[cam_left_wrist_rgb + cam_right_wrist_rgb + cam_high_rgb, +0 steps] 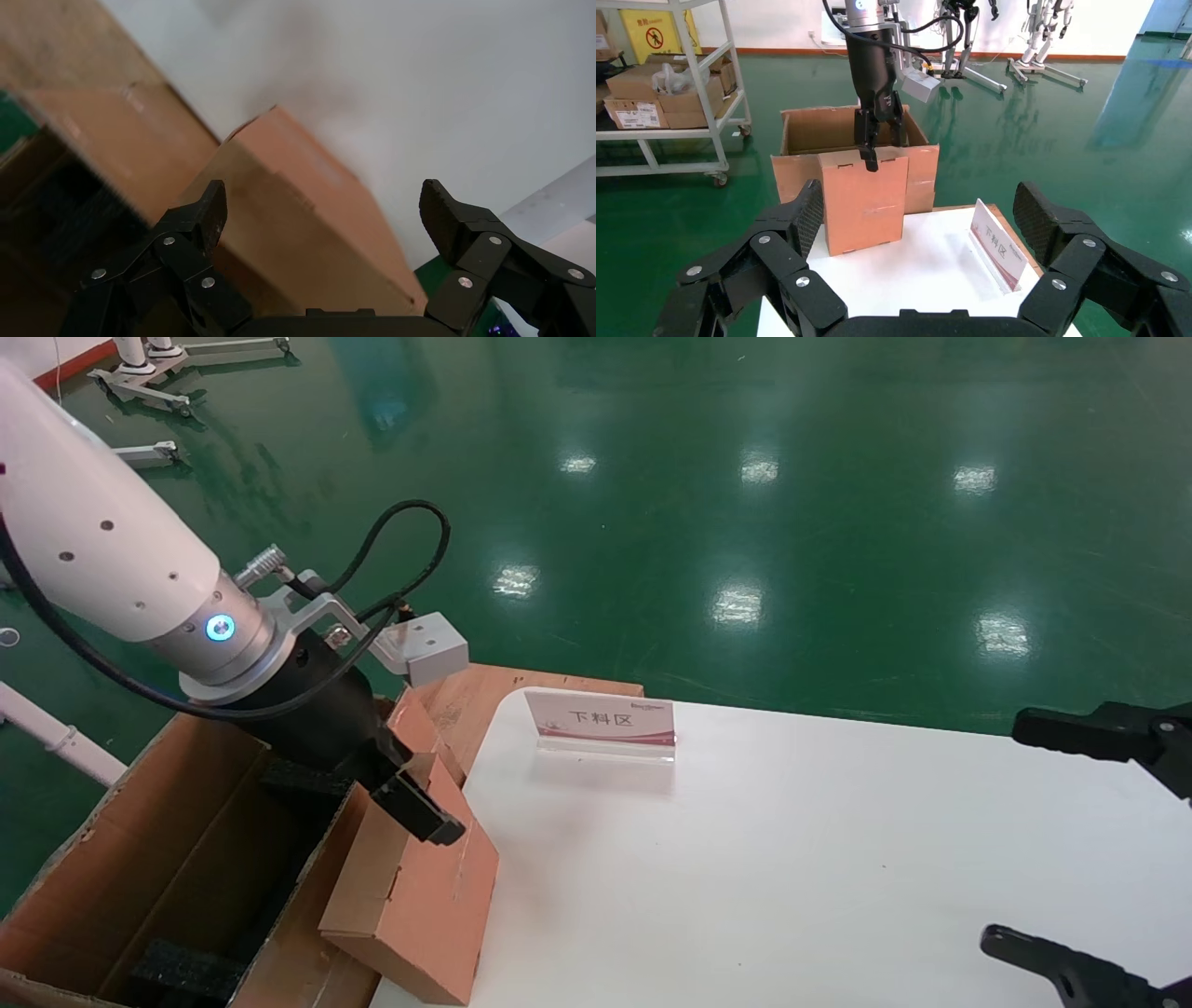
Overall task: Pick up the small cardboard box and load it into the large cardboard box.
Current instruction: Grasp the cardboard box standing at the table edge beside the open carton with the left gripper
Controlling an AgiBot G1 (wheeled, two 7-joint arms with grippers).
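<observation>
Right wrist view: shows what the others do not, the small cardboard box (864, 200) front-on, standing upright on the worktop (926, 270) edge against the large cardboard box (807, 144), with a shelf rack (673, 84) of cartons behind.
Head view: shows the large cardboard box (177, 859) interior, with black foam blocks (182, 971) at its floor; the small cardboard box (419, 887) leans at the white worktop (792, 859) corner, touching the large box's near wall.
Left wrist view: small cardboard box (309, 217) directly below, between the spread fingers (211, 210).
Left gripper (410, 794): angled down over the small box's top edge; fingers wide open, one on either side of the top edge, nothing clamped.
Right gripper (919, 225): parked at the worktop's right side, fingers wide open, empty.
Sign: placard (601, 724) upright on the worktop, well apart from the boxes.
</observation>
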